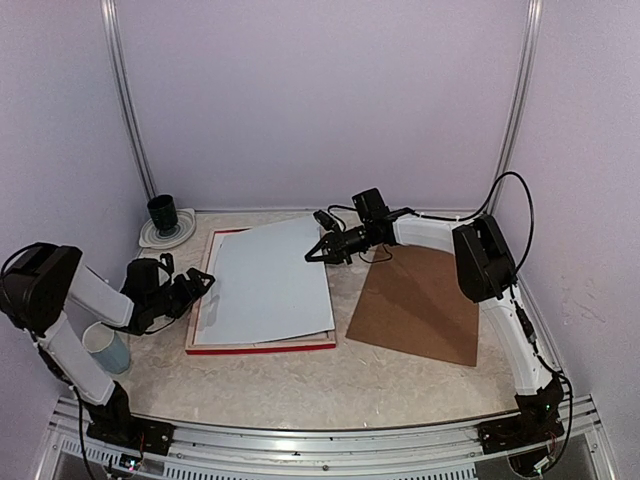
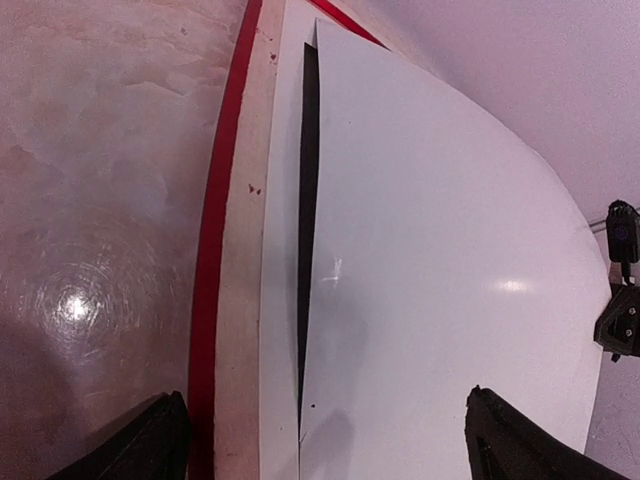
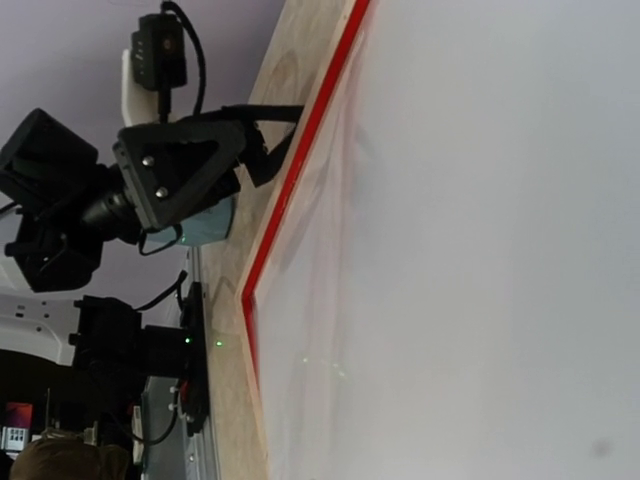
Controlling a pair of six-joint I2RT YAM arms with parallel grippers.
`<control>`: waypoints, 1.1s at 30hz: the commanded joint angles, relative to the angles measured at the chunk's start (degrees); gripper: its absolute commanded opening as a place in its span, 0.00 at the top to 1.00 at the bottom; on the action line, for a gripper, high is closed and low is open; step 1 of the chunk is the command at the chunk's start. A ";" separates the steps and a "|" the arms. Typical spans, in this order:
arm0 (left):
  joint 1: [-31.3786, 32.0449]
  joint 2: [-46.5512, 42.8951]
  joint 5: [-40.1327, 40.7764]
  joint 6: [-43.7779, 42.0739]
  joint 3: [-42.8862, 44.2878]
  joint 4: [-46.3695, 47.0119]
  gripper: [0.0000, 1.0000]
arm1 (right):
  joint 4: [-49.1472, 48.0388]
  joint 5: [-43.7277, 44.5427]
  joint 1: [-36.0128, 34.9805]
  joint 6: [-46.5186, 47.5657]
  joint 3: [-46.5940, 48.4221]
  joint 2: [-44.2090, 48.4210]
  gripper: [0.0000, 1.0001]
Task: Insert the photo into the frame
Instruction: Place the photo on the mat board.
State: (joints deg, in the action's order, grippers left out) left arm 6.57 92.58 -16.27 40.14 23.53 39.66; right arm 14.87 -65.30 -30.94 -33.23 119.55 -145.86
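Photo (image 1: 265,280), which I take the blank white sheet to be, lies askew over the frame (image 1: 262,347), its left edge bowed up instead of seated in the recess. My left gripper (image 2: 323,394) hangs wide open by the frame's left rail, likely to steady it, while my right gripper (image 1: 318,250) sits at the sheet's far right corner to steer it; whether it pinches the sheet I cannot tell.
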 commanded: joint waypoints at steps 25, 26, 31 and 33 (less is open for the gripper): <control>0.54 9.00 -9.63 2.22 1.04 7.89 0.24 | -43.60 -9.23 2.21 -29.67 -16.39 7.46 0.96; 0.55 9.09 -9.76 2.22 1.14 8.00 0.24 | -44.91 -9.31 2.20 -31.35 -16.40 6.66 0.95; 0.73 9.42 -10.30 2.31 1.17 8.18 0.24 | -43.32 -7.66 2.40 -33.21 -14.80 2.70 0.90; 0.73 9.46 -10.44 2.20 1.12 8.15 0.24 | -44.25 -7.40 2.46 -34.28 -14.99 1.90 0.90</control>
State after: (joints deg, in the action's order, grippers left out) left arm 6.52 100.68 -24.36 42.02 24.47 48.95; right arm -26.15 -72.95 -29.12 -63.81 104.09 -140.70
